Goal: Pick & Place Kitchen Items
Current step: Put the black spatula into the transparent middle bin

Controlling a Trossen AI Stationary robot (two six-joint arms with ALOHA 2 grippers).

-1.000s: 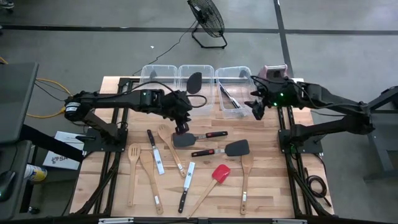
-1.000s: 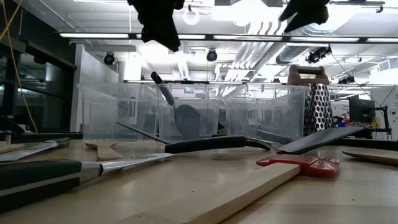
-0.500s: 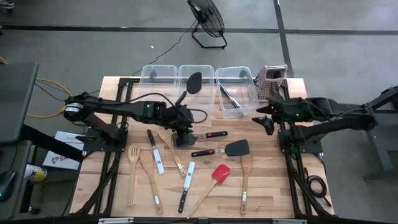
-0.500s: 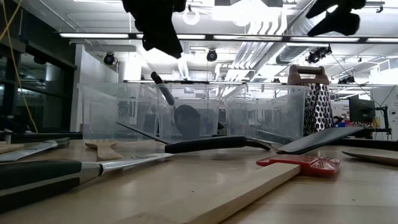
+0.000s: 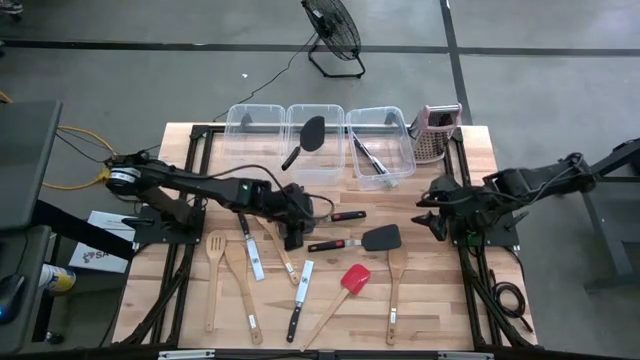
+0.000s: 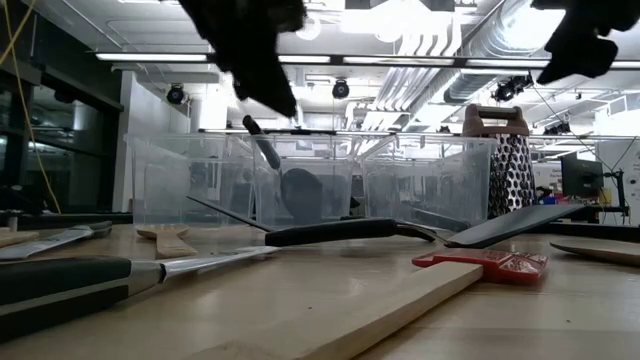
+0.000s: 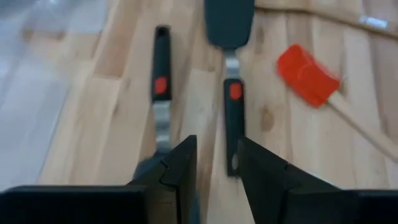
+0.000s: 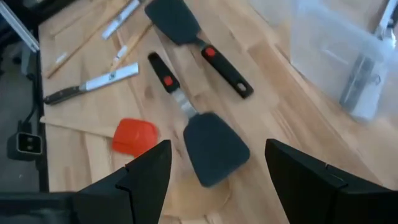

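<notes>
Left gripper (image 5: 293,232): low over the table's middle, fingers (image 7: 180,168) parted a little around nothing, the blade end of a black turner (image 7: 160,93) just beneath them; judged to be passing over that turner toward the front.
Turner under left gripper: flat on the table (image 5: 430,290), long axis across the table, handle (image 5: 348,215) pointing toward the right arm's side, head hidden beneath the gripper in the high view.
Second turner (image 5: 365,240): flat, just nearer the front edge, roughly parallel, head toward the right side.
Right gripper (image 5: 436,205): at the table's right edge, clear of the utensils, fingers spread wide and empty; judged to be waiting out of the left arm's way.
Red spatula (image 5: 354,278): flat, axis diagonal, red head toward the bins, wooden handle toward the front.
Bins (image 5: 315,130): three in a row at the back; the middle one holds a black turner (image 5: 306,138) leaning head-up, the right one holds utensils, so the judged destination.
Wooden spoons, knives (image 5: 250,255): flat on the left-front, axes mostly front to back.
</notes>
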